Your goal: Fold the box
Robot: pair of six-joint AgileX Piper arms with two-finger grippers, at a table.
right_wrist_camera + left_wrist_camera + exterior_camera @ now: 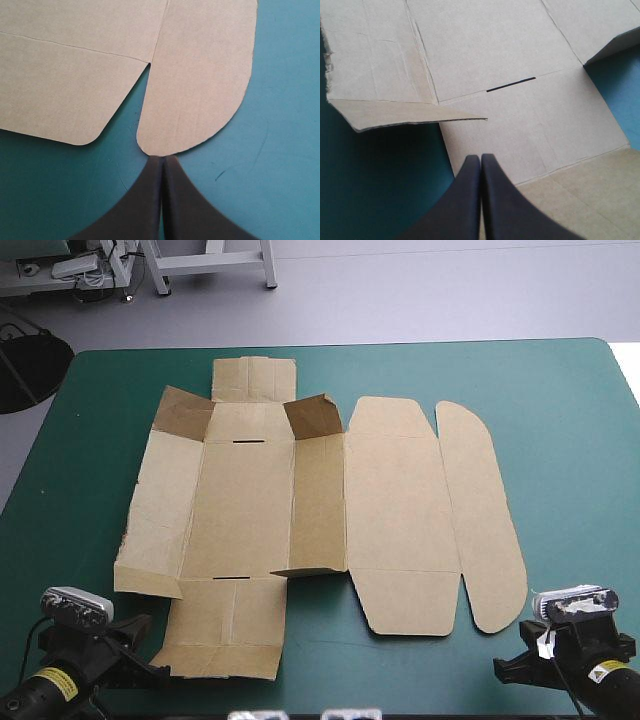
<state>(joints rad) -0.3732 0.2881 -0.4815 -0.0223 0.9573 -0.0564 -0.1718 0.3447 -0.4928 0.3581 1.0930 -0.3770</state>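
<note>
The box [300, 510] is lying opened out on the teal-green cover [570, 440], filling the middle of the high view and reaching a little left of centre. Most of the brown sheet is resting flat. Toward the upper left of that frame two small corner flaps [312, 418] are standing up and showing darker inner faces, and the long side panel [155, 510] at the sheet's left is lifting slightly off the cover. On the right half of the sheet the lid panel [400, 500] and its rounded flap [485, 520] are lying flat.

The left gripper [480, 157] is sitting at the lower left of the high view with its black fingers pressed together into one point. It is pointing over the near end flap [225, 625] of the box, with a thin dark slot [511, 84] ahead of it; whether the tip is touching the board I cannot tell.

The right gripper [164, 159] is waiting at the lower right of the high view, its fingers likewise closed into a single arch with nothing between them. Its tip is sitting right at the near, curved end of the rounded flap, over bare teal-green cover
</note>
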